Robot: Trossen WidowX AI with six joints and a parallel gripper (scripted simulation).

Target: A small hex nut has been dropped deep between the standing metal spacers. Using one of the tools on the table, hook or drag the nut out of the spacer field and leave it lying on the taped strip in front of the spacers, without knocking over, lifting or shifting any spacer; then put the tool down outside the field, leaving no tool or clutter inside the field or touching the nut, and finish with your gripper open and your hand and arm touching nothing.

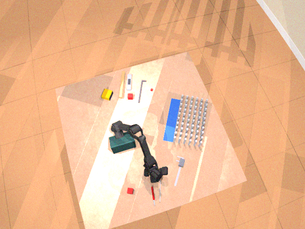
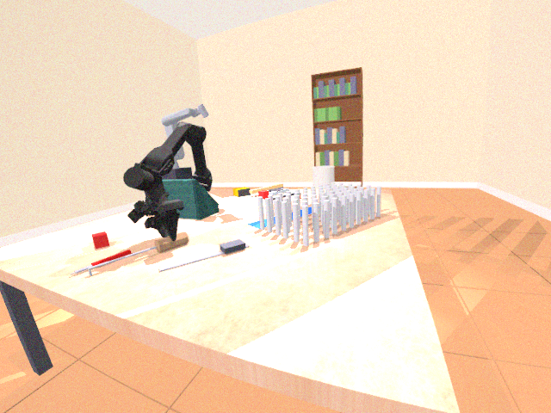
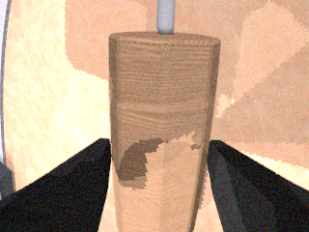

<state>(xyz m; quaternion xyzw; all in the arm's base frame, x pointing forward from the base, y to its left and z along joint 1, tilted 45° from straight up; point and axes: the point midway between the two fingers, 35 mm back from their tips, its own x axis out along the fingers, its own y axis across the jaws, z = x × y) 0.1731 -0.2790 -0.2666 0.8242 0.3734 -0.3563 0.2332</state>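
Note:
My gripper [image 2: 172, 237] [image 3: 159, 150] is shut on the wooden handle [image 2: 164, 244] [image 3: 164, 92] of a hook tool. Its thin metal rod [image 1: 160, 193] [image 2: 143, 252] [image 3: 166, 16] points away from the spacers, its short bent tip [image 2: 89, 271] turned down. The tool is level and very low; whether it touches the table I cannot tell. The metal spacers [image 2: 296, 222] stand upright in rows. The blue taped strip [image 1: 173, 110] lies along their side nearer the arm's base. The hex nut cannot be made out. A grey-handled tool [image 1: 181, 161] [image 2: 232, 246] lies between my gripper and the spacers.
A red screwdriver [image 1: 152, 192] [image 2: 111, 257] lies close beside the rod. A red block [image 1: 129, 191] [image 2: 100, 240] is nearby. Beyond the base [image 1: 122, 144] lie an L-shaped key [image 1: 140, 92], a wooden stick [image 1: 122, 85], a white device [image 1: 129, 85], a yellow block [image 1: 106, 94] and red cubes [image 1: 130, 96].

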